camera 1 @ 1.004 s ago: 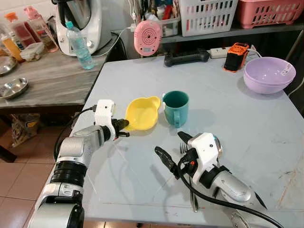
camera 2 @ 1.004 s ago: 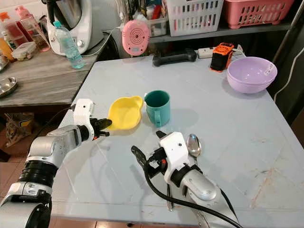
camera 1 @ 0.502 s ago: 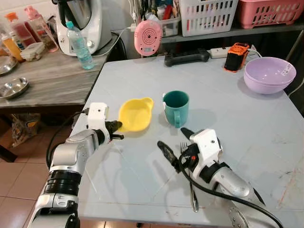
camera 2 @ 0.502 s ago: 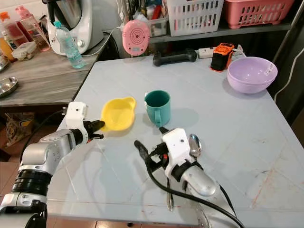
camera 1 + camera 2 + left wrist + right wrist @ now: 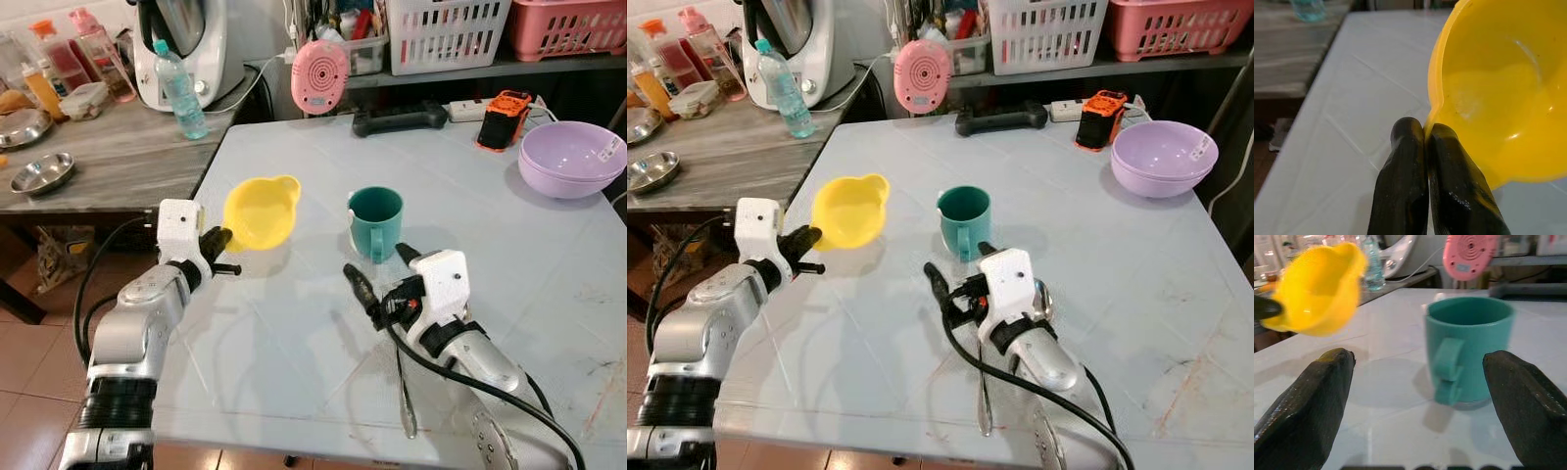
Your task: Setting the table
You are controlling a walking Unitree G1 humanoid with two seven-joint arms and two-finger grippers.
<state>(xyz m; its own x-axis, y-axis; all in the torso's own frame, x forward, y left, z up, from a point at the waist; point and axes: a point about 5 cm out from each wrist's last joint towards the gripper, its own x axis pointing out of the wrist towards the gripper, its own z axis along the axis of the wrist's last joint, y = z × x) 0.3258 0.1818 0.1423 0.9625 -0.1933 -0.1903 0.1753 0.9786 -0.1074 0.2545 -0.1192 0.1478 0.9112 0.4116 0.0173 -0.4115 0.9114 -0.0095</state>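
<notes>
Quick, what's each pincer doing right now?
Left pincer: shut on the yellow bowl, lifted off the table.
Right pincer: open, empty, aimed at the green mug.

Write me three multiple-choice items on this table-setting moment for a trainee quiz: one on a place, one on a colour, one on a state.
1. Where does the teal mug stand?
A. on the grey table, ahead of the right gripper
B. inside the lilac bowl
C. on the wooden counter

2. What colour is the bowl held by the left gripper?
A. pink
B. yellow
C. green

3. How do the right gripper's fingers stand?
A. shut on a fork
B. shut on the mug
C. open, holding nothing

Answers: 1 A, the mug rests on the table between the spread fingers' line of sight; 2 B, its yellow rim is pinched in the left wrist view; 3 C, a wide gap separates both fingers.
</notes>
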